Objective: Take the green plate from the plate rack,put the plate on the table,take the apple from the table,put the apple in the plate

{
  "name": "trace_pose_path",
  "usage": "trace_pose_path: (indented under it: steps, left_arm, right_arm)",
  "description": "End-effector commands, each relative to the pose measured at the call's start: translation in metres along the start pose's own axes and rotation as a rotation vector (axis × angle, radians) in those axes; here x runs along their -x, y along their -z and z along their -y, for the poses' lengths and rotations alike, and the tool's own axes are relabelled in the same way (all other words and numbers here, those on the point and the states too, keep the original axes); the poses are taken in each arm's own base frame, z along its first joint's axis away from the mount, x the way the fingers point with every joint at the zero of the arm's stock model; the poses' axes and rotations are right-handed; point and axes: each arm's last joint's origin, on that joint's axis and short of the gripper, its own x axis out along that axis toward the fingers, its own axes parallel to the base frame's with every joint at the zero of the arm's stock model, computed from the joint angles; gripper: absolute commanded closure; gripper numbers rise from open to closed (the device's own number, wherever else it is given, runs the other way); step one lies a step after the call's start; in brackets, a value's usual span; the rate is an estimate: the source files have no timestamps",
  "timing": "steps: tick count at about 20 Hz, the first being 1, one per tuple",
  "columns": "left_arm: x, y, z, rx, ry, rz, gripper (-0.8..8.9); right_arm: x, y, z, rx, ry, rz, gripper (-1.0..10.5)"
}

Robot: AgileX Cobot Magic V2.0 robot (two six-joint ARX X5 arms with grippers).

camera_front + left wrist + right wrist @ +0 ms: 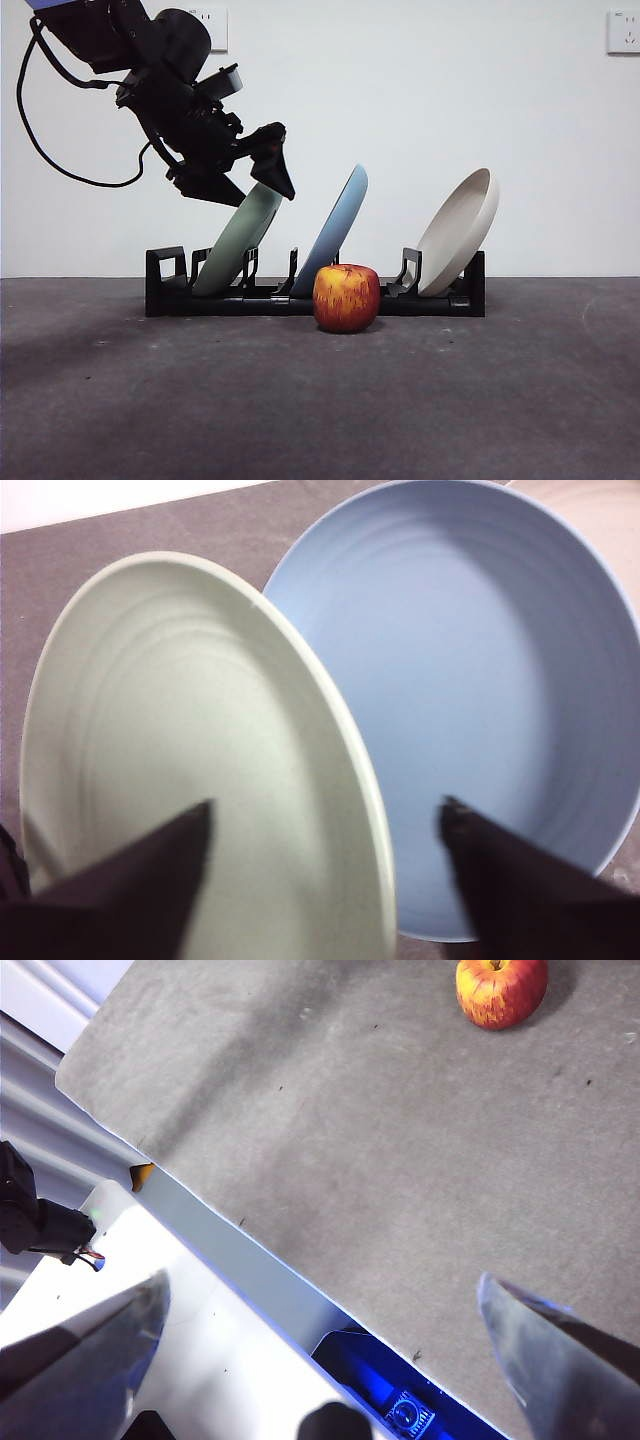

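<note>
The green plate (235, 245) leans in the left slot of the black plate rack (440, 303). My left gripper (262, 192) is at the plate's top rim, open, with one jaw on each side of the rim. In the left wrist view the open gripper (328, 808) straddles the green plate (180, 700). The apple (346, 297) stands on the dark grey table (320, 400) just in front of the rack's middle. My right gripper (322, 1282) is open and empty over the table's edge, far from the apple (501, 990).
A blue plate (335, 225) leans in the rack right next to the green one and fills much of the left wrist view (460, 680). A beige plate (460, 230) leans at the rack's right end. The white wall stands behind.
</note>
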Motion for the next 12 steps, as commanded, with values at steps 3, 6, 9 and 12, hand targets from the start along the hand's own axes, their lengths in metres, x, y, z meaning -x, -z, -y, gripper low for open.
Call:
trace_pose_path:
  steps: [3, 6, 9, 12]
  left_arm:
    - [-0.006, 0.003, 0.002, -0.013, 0.070, -0.005, 7.98]
    - [-0.006, 0.004, 0.003, -0.012, 0.106, -0.006, 8.22]
    - [-0.003, 0.001, 0.004, -0.008, 0.106, 0.002, 8.22]
    - [0.008, -0.008, 0.007, -0.002, 0.105, 0.029, 8.22]
  right_arm:
    - [0.000, -0.001, 0.000, 0.003, -0.001, 0.004, 2.9]
    - [0.000, -0.001, 0.000, 0.003, -0.001, 0.004, 2.9]
    - [0.000, -0.001, 0.000, 0.003, -0.001, 0.004, 2.9]
    - [0.000, -0.001, 0.000, 0.002, -0.001, 0.004, 2.9]
